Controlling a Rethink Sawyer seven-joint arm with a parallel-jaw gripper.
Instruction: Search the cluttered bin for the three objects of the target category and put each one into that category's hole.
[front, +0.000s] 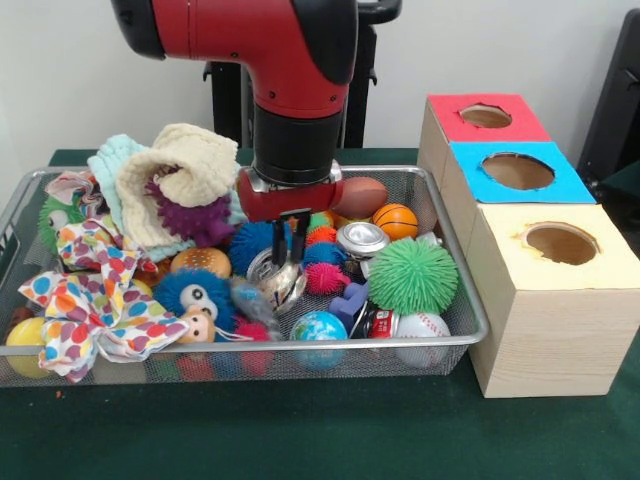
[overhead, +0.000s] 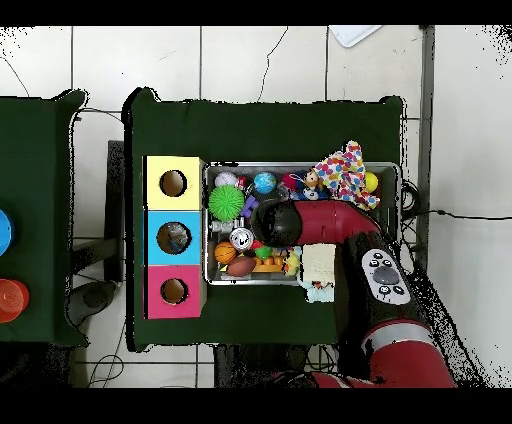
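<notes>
Green cloth covers the table where our arm (front: 290, 90) hangs over the bin (front: 455, 290). Its gripper (front: 291, 245) is at a crushed metal can at bin centre: light and slippery. We see the red hole (overhead: 174, 290) overhead, beside the bin; the arm hides the can there.

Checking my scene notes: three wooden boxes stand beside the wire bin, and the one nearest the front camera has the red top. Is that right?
Not quite. In the front view the box nearest the camera has the yellow top; the red top is farthest, with the blue top between. All three do stand beside the wire bin.
</notes>
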